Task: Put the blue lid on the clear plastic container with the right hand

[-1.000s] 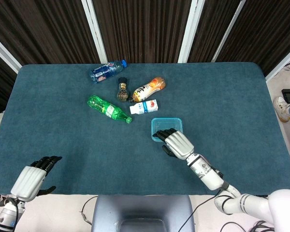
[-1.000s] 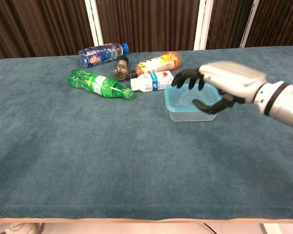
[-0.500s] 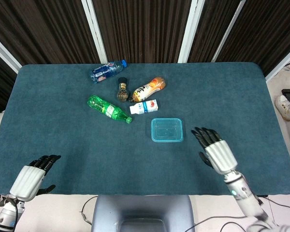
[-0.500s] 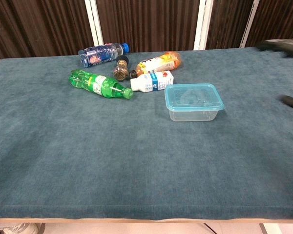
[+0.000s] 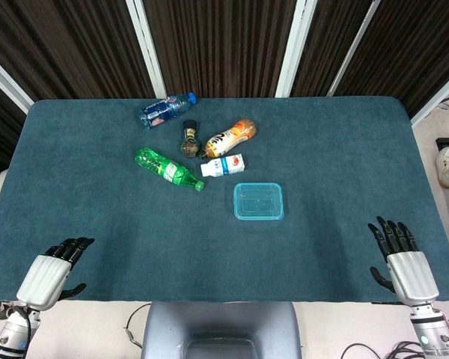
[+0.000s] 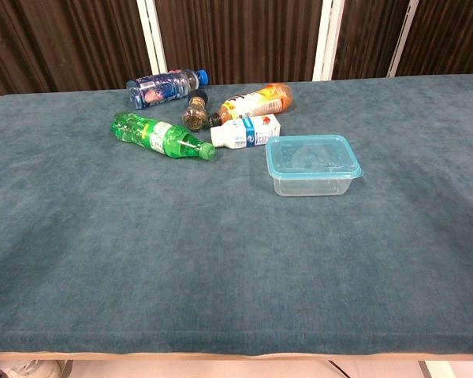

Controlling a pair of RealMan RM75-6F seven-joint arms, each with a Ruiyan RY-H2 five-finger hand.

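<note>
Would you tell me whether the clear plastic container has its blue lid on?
On. The blue lid lies flat across the clear plastic container, its rim meeting the walls all round.

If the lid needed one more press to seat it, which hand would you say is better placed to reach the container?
Probably the right hand: the clear plastic container, its blue lid already on, sits right of the table's centre. The left hand rests open at the far left corner, farther away.

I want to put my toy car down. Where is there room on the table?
Bare cloth lies right of the container, and all along the near edge between the left hand and right hand. It's crowded by the green bottle and its neighbours.
</note>
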